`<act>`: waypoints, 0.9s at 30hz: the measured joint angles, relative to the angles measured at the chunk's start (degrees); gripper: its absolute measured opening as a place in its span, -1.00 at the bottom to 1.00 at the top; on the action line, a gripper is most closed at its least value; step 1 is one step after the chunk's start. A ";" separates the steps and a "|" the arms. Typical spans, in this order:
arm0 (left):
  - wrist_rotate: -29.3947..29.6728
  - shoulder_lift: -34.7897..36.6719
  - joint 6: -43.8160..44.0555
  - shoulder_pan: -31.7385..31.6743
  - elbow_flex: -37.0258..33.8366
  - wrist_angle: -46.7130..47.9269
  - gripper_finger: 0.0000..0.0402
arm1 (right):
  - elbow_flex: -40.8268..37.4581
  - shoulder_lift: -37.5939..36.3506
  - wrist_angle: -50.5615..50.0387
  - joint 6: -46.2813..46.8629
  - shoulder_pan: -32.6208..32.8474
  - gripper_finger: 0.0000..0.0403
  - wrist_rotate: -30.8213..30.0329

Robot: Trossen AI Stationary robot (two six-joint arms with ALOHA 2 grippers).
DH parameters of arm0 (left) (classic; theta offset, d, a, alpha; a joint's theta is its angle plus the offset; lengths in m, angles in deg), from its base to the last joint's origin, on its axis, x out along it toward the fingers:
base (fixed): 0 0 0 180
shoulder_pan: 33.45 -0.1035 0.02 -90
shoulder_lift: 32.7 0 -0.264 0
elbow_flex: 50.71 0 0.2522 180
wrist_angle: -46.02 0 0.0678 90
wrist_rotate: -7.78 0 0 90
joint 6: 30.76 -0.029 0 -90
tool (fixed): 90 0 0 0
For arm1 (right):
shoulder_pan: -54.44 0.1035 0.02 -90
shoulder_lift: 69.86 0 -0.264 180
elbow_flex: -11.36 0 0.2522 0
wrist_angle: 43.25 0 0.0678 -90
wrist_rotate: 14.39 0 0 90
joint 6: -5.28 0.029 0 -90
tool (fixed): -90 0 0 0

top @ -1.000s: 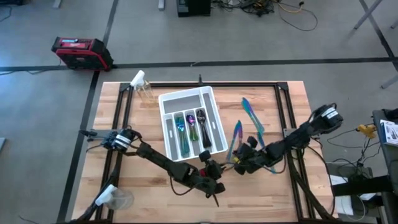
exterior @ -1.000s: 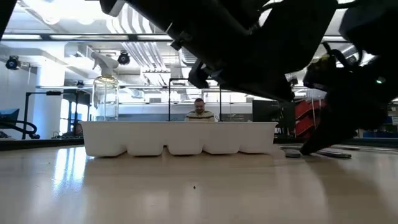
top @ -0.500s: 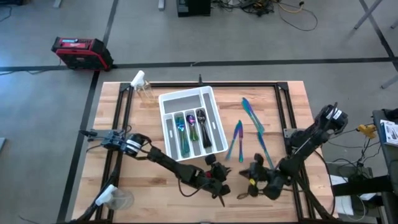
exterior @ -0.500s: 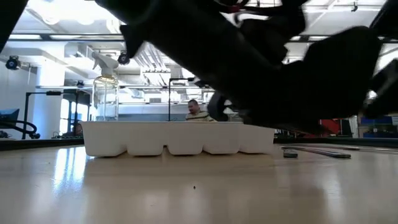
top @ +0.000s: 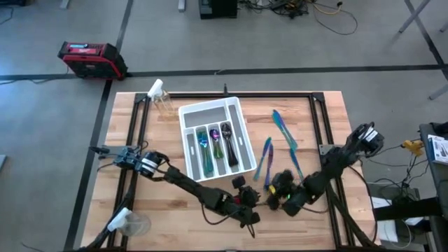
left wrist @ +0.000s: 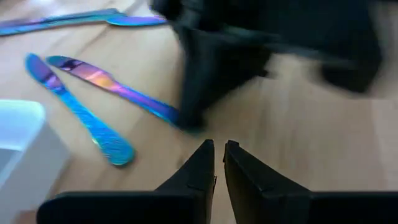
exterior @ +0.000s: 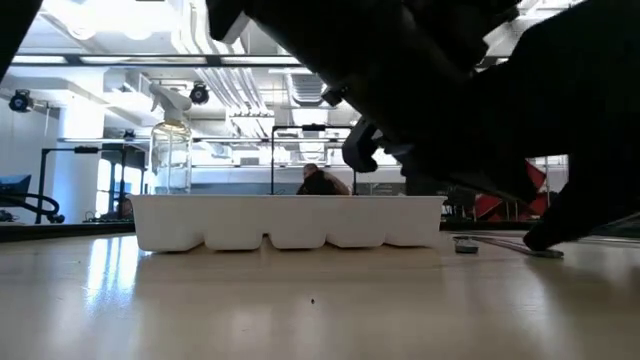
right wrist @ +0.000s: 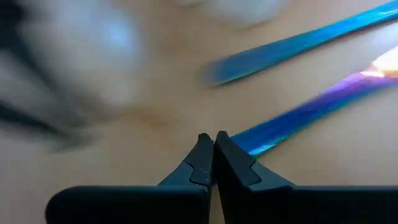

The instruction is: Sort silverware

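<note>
The white tray holds three pieces of silverware. Two iridescent knives lie side by side on the table to the right of it, and they also show in the left wrist view. Two more pieces lie farther right. My right gripper is shut, its tips at the near end of one knife. My left gripper is shut with nothing in it, low over the wood near the front edge, just left of the right gripper. My right gripper has its shut fingertips down at the table, right beside the near end of the purple-blue knife. I cannot tell whether they touch it. The knife lies flat on the wood.
A clear spray bottle stands at the table's far left, behind the tray. A clear plastic cup sits at the near left corner. A red case is on the floor beyond the table. Bare wood lies near the front edge.
My right gripper drew back from the knives toward the table's near edge, then came back toward the near ends of the two knives. My left gripper has shifted slightly toward the table's right. The silverware has stayed where it was.
</note>
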 joint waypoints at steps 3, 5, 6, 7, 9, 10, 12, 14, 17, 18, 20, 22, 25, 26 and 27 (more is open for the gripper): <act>-0.64 -1.08 -0.10 0.17 -0.05 -2.27 -0.88 | 1.89 1.06 8.22 -9.51 3.25 -1.00 1.37; -1.03 -1.37 0.09 0.20 -0.09 -3.24 -0.88 | 3.76 0.01 6.78 -11.02 4.41 -1.00 0.46; -1.10 -1.46 0.37 0.26 -0.09 -3.57 -0.88 | 4.27 -0.73 4.11 -10.98 4.83 -1.00 -0.98; -1.20 -1.50 0.45 0.26 -0.09 -3.68 -0.88 | 4.67 -1.34 0.78 -10.49 5.15 -1.00 -2.65; -1.92 -1.64 0.44 0.32 -0.09 -3.61 -0.88 | 5.49 -2.09 -4.88 -8.60 5.40 -1.00 -4.68; -2.23 -1.70 0.44 0.37 -0.09 -3.54 -0.88 | 5.65 -2.32 -6.86 -7.60 5.40 -1.00 -5.00; -2.34 -1.75 0.07 0.39 -0.09 -3.57 -0.88 | 5.67 -2.07 -9.91 -5.17 5.40 -1.00 -4.70; -2.30 -1.75 -1.14 0.41 -0.09 -4.13 -0.88 | 5.52 -1.41 -11.98 -2.69 5.38 -1.00 -3.87; -2.32 -1.75 -3.91 -0.07 -0.09 -5.66 -0.88 | 5.47 -0.95 -13.02 -1.28 5.64 -1.00 -4.16; -2.30 -1.75 -4.46 -0.36 -0.09 -5.77 -0.88 | 5.40 -0.79 -13.09 -1.35 5.63 -1.00 -4.28; -2.72 -1.75 -5.19 -0.93 -0.09 -5.94 -0.88 | 5.07 -0.24 -13.34 -1.62 4.80 -1.00 -4.33; -4.50 -1.75 -6.11 -1.23 -0.09 -5.76 -0.88 | 4.91 0.67 -13.55 -1.62 3.11 -1.00 -4.26; -6.99 -1.73 -7.46 -1.12 0.13 -4.47 -0.88 | 4.83 3.08 -12.71 -2.09 0.19 -1.00 -3.65; -7.45 -1.54 -7.55 -0.83 0.29 -2.86 -0.88 | 4.90 3.85 -11.46 -2.76 -1.03 -1.00 -3.19; -7.98 -1.30 -7.55 -0.50 0.39 -0.63 -0.88 | 4.99 4.62 -9.66 -4.02 -2.15 -1.00 -2.82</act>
